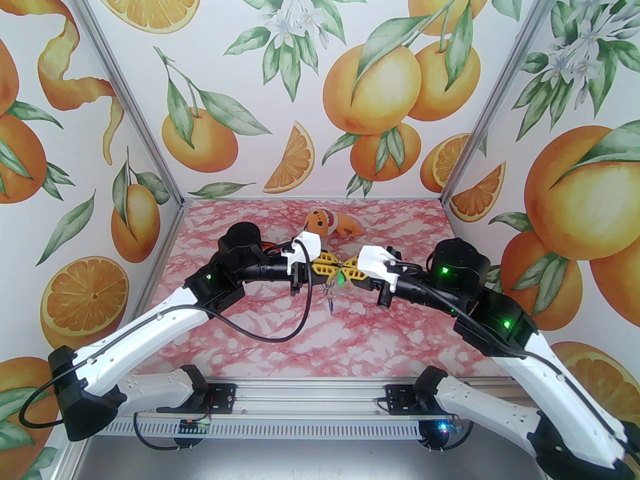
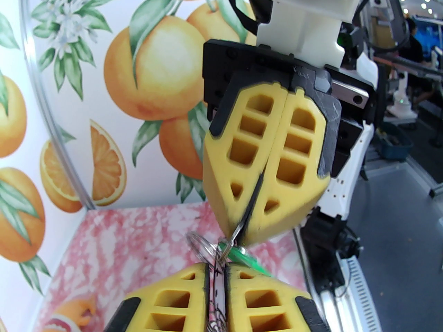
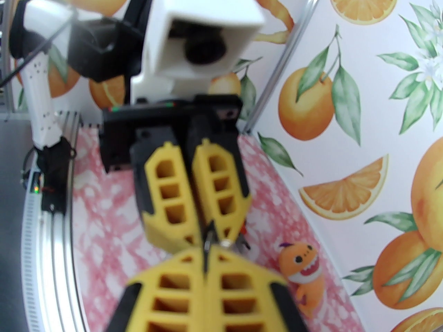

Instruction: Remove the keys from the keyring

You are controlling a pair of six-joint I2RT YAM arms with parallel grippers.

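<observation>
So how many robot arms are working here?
2: the left arm reaches in from the left, the right arm from the right, meeting above the table. None looks hidden.

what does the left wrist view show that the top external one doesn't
Left wrist view: close detail, with a dark keyring edge pinched between the right tool's fingers, a silver split ring beside it, and a dark strip between the left tool's fingers.
Top external view: both whole arms meeting tip to tip above the pink table, with small pieces dangling beneath.
Both: the two tools, the green key tag and the orange plush toy.
</observation>
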